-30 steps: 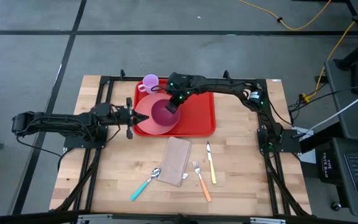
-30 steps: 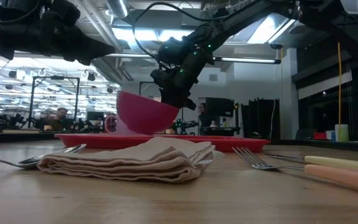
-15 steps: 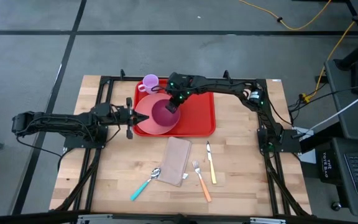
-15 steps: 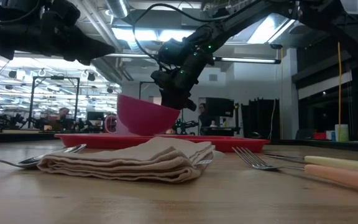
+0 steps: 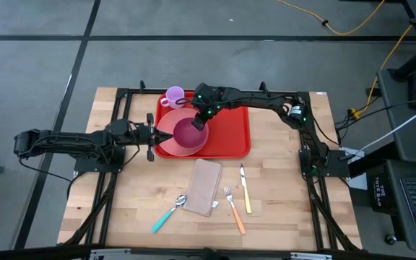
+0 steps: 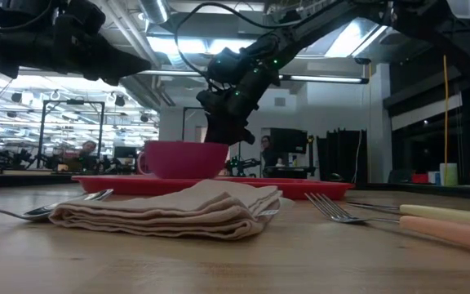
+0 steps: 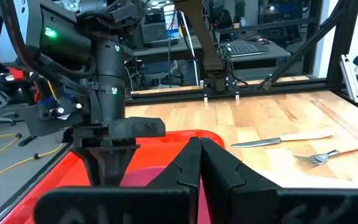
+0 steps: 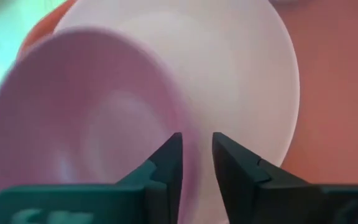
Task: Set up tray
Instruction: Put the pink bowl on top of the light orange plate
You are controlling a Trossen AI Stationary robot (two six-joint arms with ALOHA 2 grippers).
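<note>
Fingers of your right gripper (image 8: 194,158) release the rim of the deep magenta plastic bowl (image 5: 188,132) on the round pink plate (image 5: 166,144) in the bright red rectangular tray (image 5: 230,133), while your left gripper (image 5: 152,135) waits pressed together beside it.

Bright red rectangular tray (image 5: 231,135), flat on table, apparently level

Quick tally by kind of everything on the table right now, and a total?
Tray: 1
Plate: 1
Bowl: 1
Cup: 1
Napkin: 1
Spoon: 1
Fork: 1
Knife: 1
Total: 8
</note>
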